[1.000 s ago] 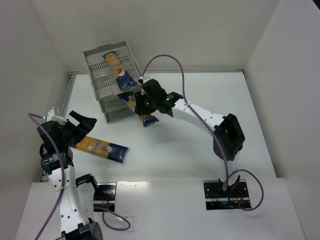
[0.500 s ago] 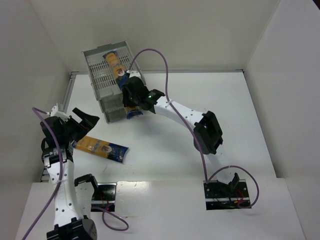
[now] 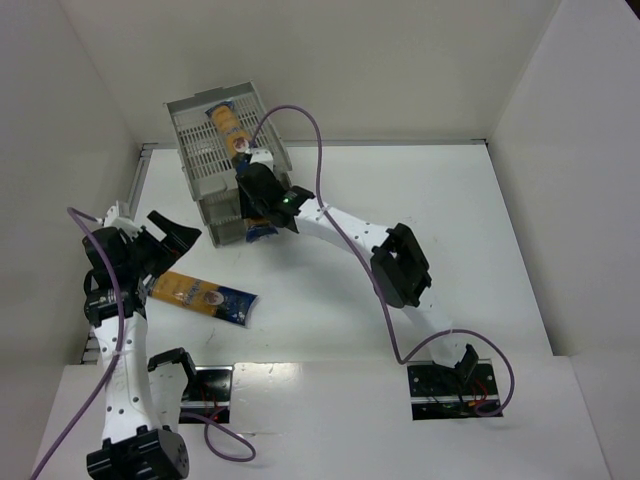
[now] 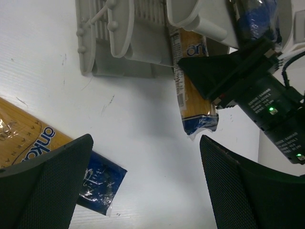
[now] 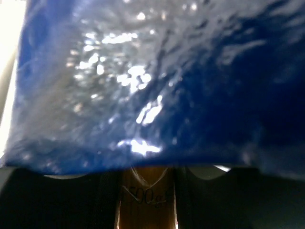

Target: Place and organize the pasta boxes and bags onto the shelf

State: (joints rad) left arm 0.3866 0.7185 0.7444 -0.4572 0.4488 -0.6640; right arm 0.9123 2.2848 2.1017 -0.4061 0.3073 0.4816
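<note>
The grey shelf [image 3: 215, 160] stands at the far left. One pasta packet [image 3: 231, 128] lies on its top tray. My right gripper [image 3: 256, 196] is shut on a second packet [image 3: 262, 231] that reaches into a lower tray, with its blue end sticking out. In the right wrist view the orange packet [image 5: 145, 200] sits between the dark fingers, under a glossy blue packet end [image 5: 152, 81]. The third packet [image 3: 205, 297] lies flat on the table. My left gripper [image 3: 168, 238] is open and empty above its left end. The left wrist view shows the shelf [image 4: 128, 38], the held packet [image 4: 194, 98] and the third packet [image 4: 97, 183].
White walls enclose the table on the left, back and right. The shelf stands askew near the back left corner. My right arm [image 3: 400, 265] stretches across the middle of the table. Purple cables loop over both arms.
My right gripper has moved left to the shelf and pushed its packet further into the lower tray. My left gripper has shifted slightly. The packet on the table has not moved.
</note>
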